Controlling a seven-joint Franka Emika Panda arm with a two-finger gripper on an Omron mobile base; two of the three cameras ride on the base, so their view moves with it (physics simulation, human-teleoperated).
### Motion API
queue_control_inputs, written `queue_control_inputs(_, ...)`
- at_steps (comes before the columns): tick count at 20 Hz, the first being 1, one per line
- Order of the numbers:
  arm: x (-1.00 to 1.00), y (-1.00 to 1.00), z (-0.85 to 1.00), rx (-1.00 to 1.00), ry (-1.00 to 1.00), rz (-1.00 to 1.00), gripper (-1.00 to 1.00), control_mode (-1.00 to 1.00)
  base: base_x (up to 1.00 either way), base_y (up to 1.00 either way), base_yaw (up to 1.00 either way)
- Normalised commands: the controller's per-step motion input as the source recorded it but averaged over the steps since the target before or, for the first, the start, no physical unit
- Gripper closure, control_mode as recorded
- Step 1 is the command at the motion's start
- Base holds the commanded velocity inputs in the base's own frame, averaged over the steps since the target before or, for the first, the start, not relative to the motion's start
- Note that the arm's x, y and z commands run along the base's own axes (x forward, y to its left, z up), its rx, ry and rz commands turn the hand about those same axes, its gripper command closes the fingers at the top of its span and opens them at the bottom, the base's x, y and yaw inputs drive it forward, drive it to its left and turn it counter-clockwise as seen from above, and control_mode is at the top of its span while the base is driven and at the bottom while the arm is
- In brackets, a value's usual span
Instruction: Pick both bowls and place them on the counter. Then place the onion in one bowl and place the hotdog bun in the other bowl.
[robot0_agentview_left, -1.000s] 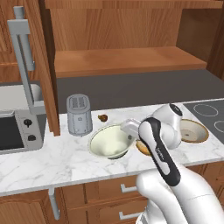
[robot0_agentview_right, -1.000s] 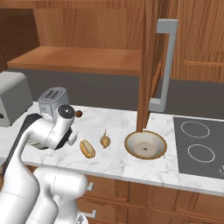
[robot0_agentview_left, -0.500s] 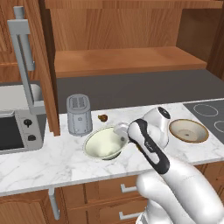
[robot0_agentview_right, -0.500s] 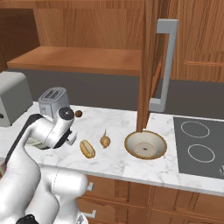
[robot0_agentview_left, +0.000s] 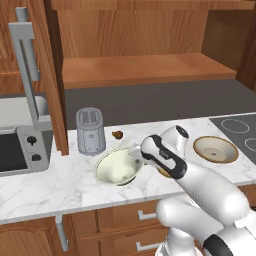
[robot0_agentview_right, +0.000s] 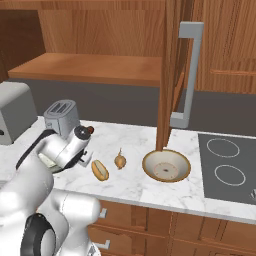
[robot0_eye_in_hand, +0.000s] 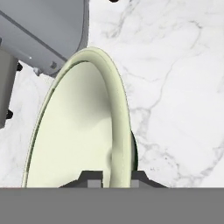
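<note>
Straddling the rim, your fingers sit clamped on the cream bowl, still tilted beside the toaster, not yet ready for release.

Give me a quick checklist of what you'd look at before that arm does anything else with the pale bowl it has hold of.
1. The claw straddles the rim of the cream-white bowl, one fingertip each side: ok.
2. Bowl resting on the counter: cannot tell; it looks slightly tilted.
3. Room from the toaster just behind the bowl: ok, apart but close.
4. Tan-brown bowl already on the counter: ok.
5. Onion and hotdog bun lying loose beside each other, ready to pick: ok.
</note>
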Motion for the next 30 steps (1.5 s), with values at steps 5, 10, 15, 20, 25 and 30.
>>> queue_control_inputs(5,0.29,0.03,-0.40,0.00,0.00,0.04,1.00,-1.00,0.00,0.00,0.00)
queue_control_inputs(10,0.32,0.06,-0.52,0.00,0.00,0.01,1.00,-1.00,0.00,0.00,0.00)
queue_control_inputs(15,0.15,0.09,-0.31,-0.01,0.00,0.00,1.00,-1.00,0.00,0.00,0.00)
queue_control_inputs(20,-0.06,0.05,-0.10,0.00,0.00,0.00,-1.00,-1.00,0.00,0.00,0.00)
queue_control_inputs(25,-0.33,0.04,0.19,0.00,-0.05,0.00,-1.00,-1.00,0.00,0.00,0.00)
queue_control_inputs(30,-0.38,0.04,0.39,0.00,-0.09,0.00,-1.00,-1.00,0.00,0.00,0.00)
